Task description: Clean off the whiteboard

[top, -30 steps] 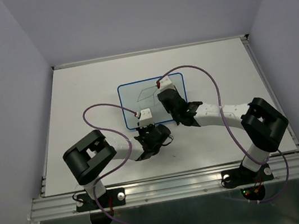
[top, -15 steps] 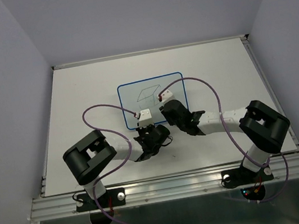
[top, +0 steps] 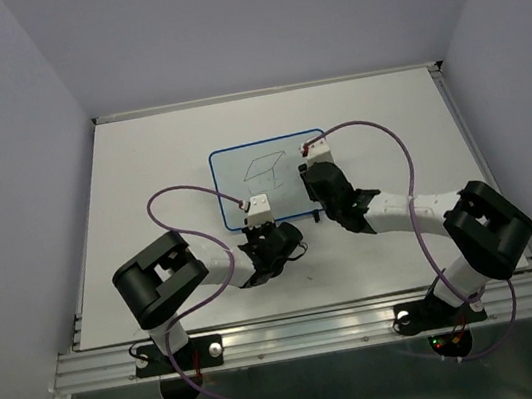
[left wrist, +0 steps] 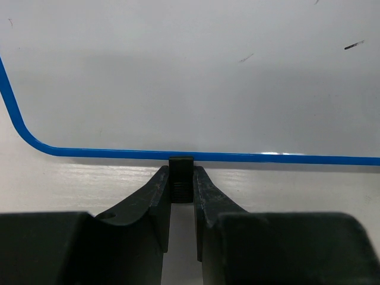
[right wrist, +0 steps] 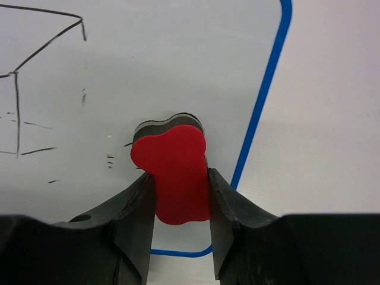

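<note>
Left jaws are pinched tight on the little black foot [left wrist: 181, 178] at the near edge of the whiteboard [top: 234, 189]. Right jaws are clamped on a red eraser [right wrist: 173, 172], which is held up over the board just inside its right blue rim. Whiteboard's lying mid-counter [top: 141, 179], with a marker sketch [top: 263, 169] on its far half.

No word, label or number is legible anywhere; the whiteboard [top: 281, 197] carries only thin line drawings.

Right claw [right wrist: 178, 177] pinches red eraser [right wrist: 172, 155] over whiteboard [right wrist: 166, 65].
</note>
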